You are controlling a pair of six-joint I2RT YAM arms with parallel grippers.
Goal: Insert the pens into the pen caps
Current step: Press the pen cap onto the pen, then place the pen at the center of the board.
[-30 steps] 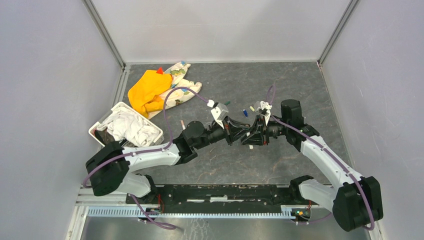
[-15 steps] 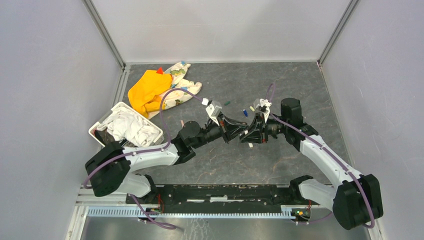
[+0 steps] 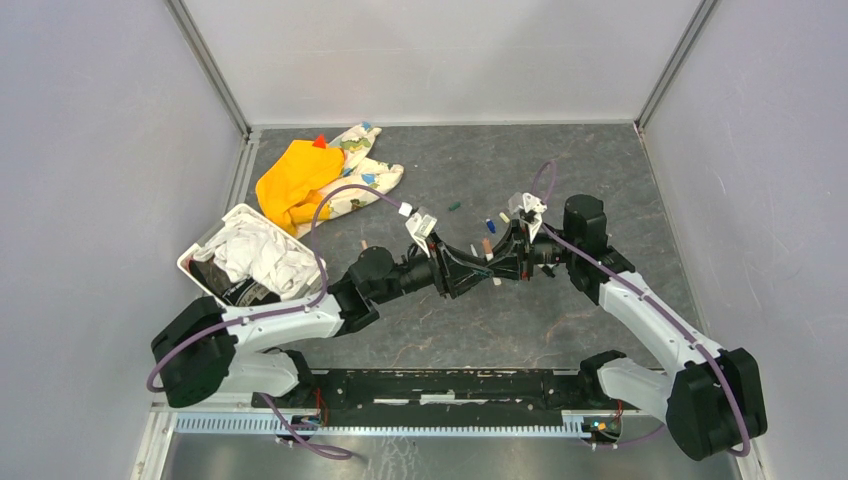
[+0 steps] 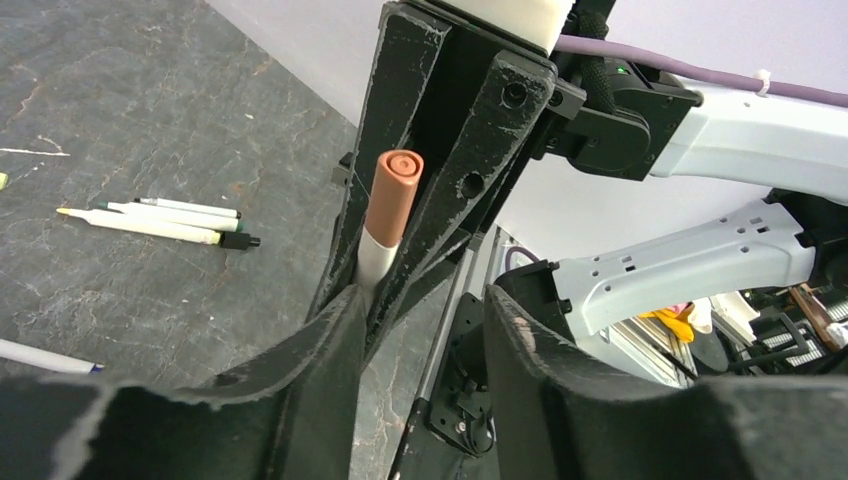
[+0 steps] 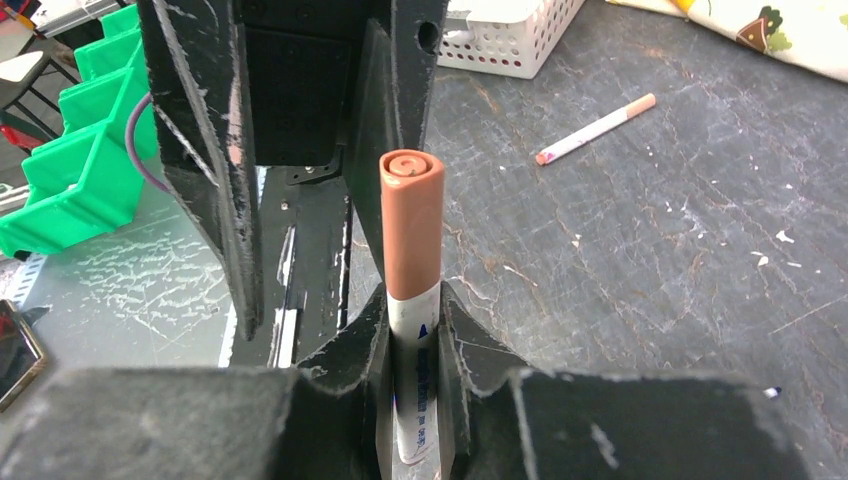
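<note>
The right gripper (image 5: 412, 305) clamps a pen (image 5: 413, 345) low on its barrel, so the brown cap (image 5: 410, 215) stands free above its fingertips (it looks fully seated). Just opposite, the left gripper (image 4: 425, 310) gapes empty; spare pens (image 4: 160, 220) lie beyond it.

A white pen (image 5: 412, 335) is wearing a salmon-brown cap (image 5: 411, 225), while an orange cloth (image 3: 297, 182) and a cream printed cloth (image 3: 364, 165) are lying on the dark-grey veined surface (image 3: 600, 170).
</note>
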